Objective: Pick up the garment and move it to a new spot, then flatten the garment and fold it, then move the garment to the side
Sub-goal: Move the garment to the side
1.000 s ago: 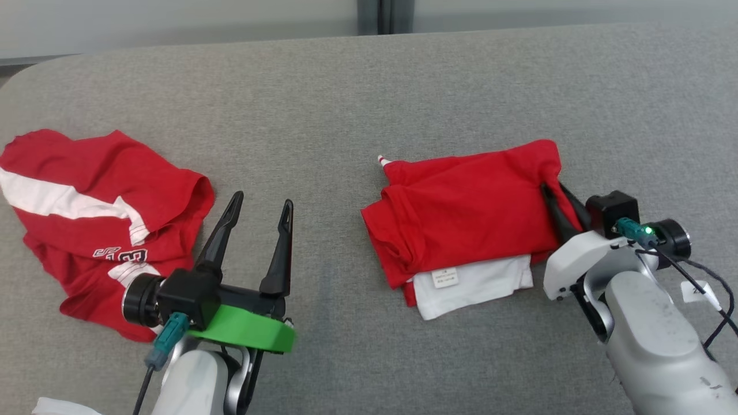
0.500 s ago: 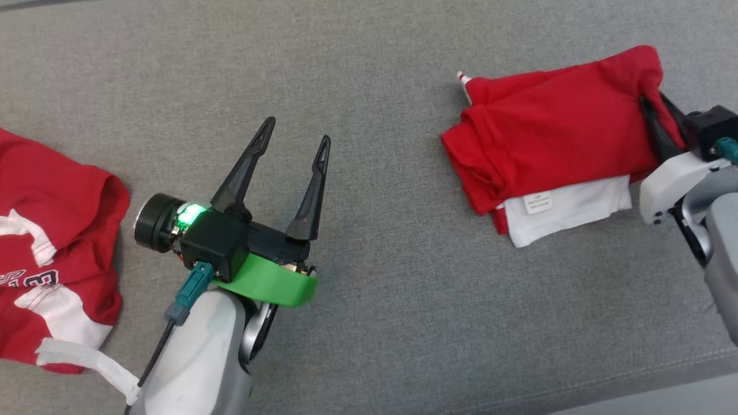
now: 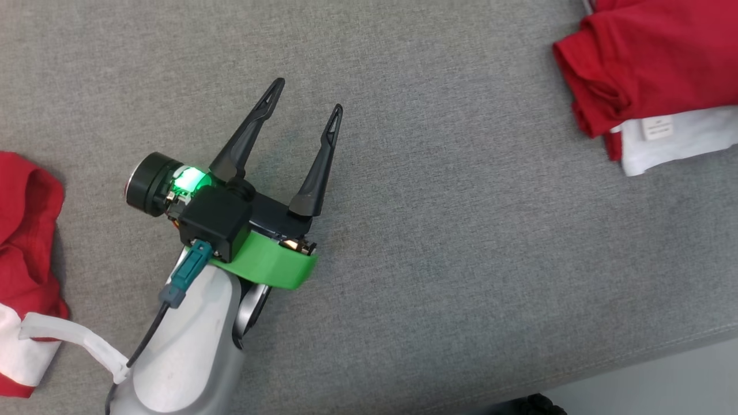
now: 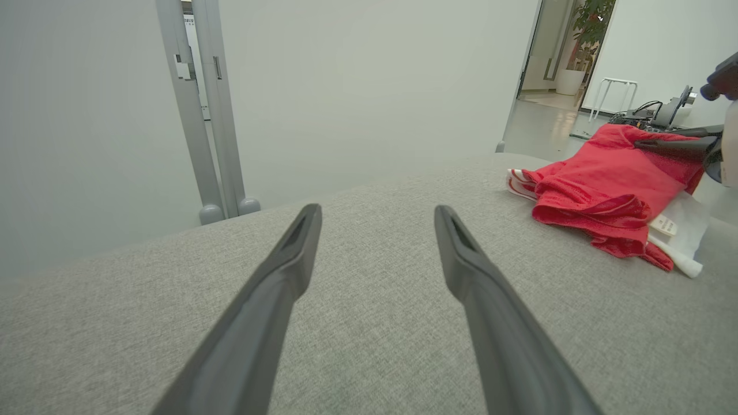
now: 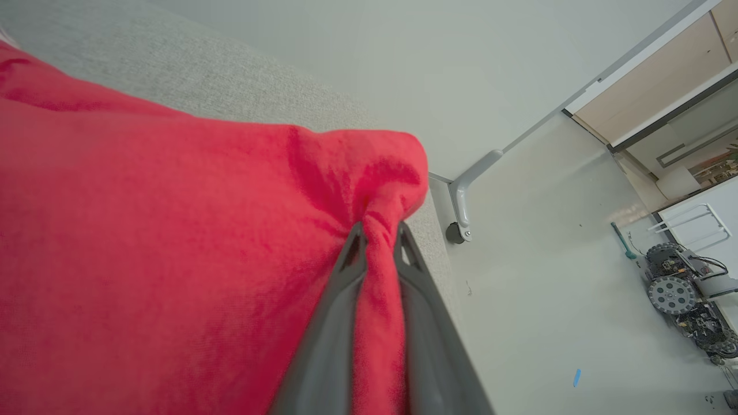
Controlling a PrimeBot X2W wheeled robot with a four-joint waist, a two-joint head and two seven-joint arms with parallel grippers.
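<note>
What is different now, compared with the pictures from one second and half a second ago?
The right gripper, shut on an edge of the folded red shirt, has dragged it to the robot's right, farther from the crumpled red shirt. The head camera has shifted too. The left gripper stays open and holds nothing.

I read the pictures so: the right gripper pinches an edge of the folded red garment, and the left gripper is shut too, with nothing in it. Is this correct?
Not quite. The left gripper is open, not shut: the left wrist view shows its jaws wide apart over the grey surface, with nothing in it. The rest is correct: the right gripper pinches an edge of the folded red garment.
</note>
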